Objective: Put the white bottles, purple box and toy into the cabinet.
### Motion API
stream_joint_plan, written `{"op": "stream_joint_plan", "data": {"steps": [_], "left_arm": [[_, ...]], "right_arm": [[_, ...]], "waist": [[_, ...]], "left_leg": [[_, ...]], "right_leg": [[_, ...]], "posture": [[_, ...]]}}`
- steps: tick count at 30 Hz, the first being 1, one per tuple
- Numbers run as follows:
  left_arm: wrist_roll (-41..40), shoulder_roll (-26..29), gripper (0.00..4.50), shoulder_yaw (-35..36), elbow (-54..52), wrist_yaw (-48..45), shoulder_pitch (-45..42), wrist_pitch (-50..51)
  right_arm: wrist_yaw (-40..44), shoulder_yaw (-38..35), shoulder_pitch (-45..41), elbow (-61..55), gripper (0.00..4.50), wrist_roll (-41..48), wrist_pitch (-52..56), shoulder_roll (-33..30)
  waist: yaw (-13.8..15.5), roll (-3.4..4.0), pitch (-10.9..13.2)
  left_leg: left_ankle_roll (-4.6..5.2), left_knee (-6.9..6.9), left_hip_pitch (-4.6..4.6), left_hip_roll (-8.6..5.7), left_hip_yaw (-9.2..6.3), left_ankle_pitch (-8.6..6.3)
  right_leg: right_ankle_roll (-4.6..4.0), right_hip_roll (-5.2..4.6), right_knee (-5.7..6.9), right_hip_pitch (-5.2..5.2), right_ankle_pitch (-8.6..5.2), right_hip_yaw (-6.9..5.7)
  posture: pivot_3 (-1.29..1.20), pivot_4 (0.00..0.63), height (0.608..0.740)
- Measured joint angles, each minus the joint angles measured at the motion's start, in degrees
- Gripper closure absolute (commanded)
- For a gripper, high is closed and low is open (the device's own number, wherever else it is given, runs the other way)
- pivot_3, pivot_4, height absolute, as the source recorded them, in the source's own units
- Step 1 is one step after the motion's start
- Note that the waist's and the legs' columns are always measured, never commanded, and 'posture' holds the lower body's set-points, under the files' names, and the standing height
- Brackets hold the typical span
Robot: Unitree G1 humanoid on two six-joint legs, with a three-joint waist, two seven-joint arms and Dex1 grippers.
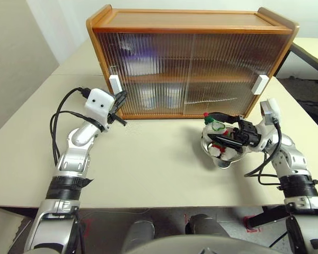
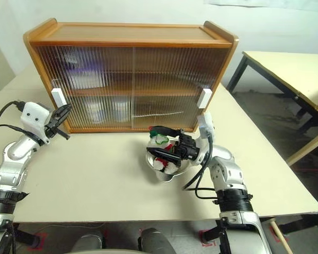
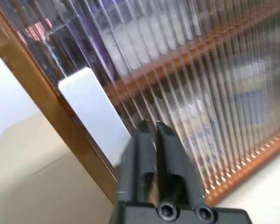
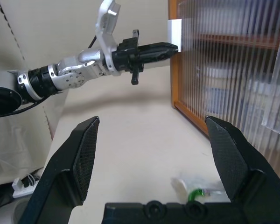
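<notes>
A pale cream table [image 1: 148, 169] stands by a white wall, with a second such table [image 2: 291, 69] beyond it. On it stands the large wooden cabinet [image 1: 191, 24] with ribbed translucent sliding doors, both drawn across. The left end effector [image 1: 120, 108], fingers nearly together and holding nothing, sits at the small white rectangular handle [image 1: 114, 83] of the left door. The right end effector [image 1: 222, 129] gapes wide over a shallow steel bowl [image 1: 225, 159] holding the small white plush toy [image 1: 217, 150] in its red-and-green sweater. The left wrist view shows blurred white bottles [image 3: 200, 126] on the lower shelf and a purple box [image 3: 107, 32] above.
</notes>
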Motion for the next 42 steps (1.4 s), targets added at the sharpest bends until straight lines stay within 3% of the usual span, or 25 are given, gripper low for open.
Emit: {"op": "stream_joint_plan", "data": {"steps": [6, 9, 14, 19, 27, 42], "left_arm": [[-11.6, -1.3, 1.11, 0.3, -3.0, -11.6, 6.5, -3.3], [-15.6, -0.6, 0.01, 1.1, -3.9, -15.9, 10.7, -2.8], [-24.1, 1.2, 0.0, 5.1, -6.9, -21.8, 17.3, 1.4], [-27.0, 2.6, 0.0, 6.6, -7.1, -25.6, 21.2, 5.6], [-27.0, 3.7, 0.0, 11.1, -7.1, -26.1, 23.6, 6.1], [-29.4, 4.0, 0.0, 11.2, -9.2, -36.2, 26.0, 6.5]], "right_arm": [[-0.3, -0.9, 0.2, -0.4, 0.0, 0.3, 0.8, -1.6], [-0.8, -4.1, 0.2, -0.4, 0.69, 1.7, 1.6, -3.2], [-2.3, -10.6, -1.6, 5.9, 2.61, 3.1, 1.8, -8.2], [-5.7, -14.9, -5.7, 15.8, 4.48, 1.3, -2.8, -11.1], [-15.2, -18.7, -9.1, 23.3, 4.48, -3.0, -11.6, -13.5], [-24.7, -14.4, -14.0, 26.7, 4.48, -12.4, -12.5, -13.0]], "waist": [[0.6, 0.01, 0.0], [0.6, 0.01, 0.0], [0.5, 0.04, 0.0], [0.4, 0.19, 0.1], [0.2, 0.32, 0.1], [-0.2, 0.56, -0.1]], "left_leg": [[-0.09, -0.01, -0.09, 0.03, -0.05, -0.08], [-0.15, -0.01, -0.11, 0.08, -0.05, -0.13], [-0.13, -0.02, -0.12, 0.09, -0.04, -0.24], [-0.16, -0.04, -0.19, 0.29, -0.03, -0.36], [-0.14, -0.48, -0.2, 0.45, 0.05, -0.37], [-0.09, -0.61, -0.18, 0.63, 0.08, -0.38]], "right_leg": [[-0.11, -0.01, 0.02, -0.09, -0.09, -0.01], [-0.14, 0.01, 0.07, -0.15, -0.14, -0.06], [-0.18, -0.01, 0.08, -0.17, -0.18, -0.05], [-0.29, 0.0, 0.14, -0.39, -0.12, -0.07], [-0.34, 0.06, 0.13, -0.62, -0.15, -0.08], [-0.31, 0.14, 0.11, -0.63, -0.16, -0.11]], "posture": [[-0.05, 0.0, 0.74], [-0.06, 0.004, 0.74], [-0.06, 0.016, 0.74], [-0.06, 0.021, 0.74], [-0.06, 0.016, 0.74], [-0.04, 0.0, 0.74]]}}
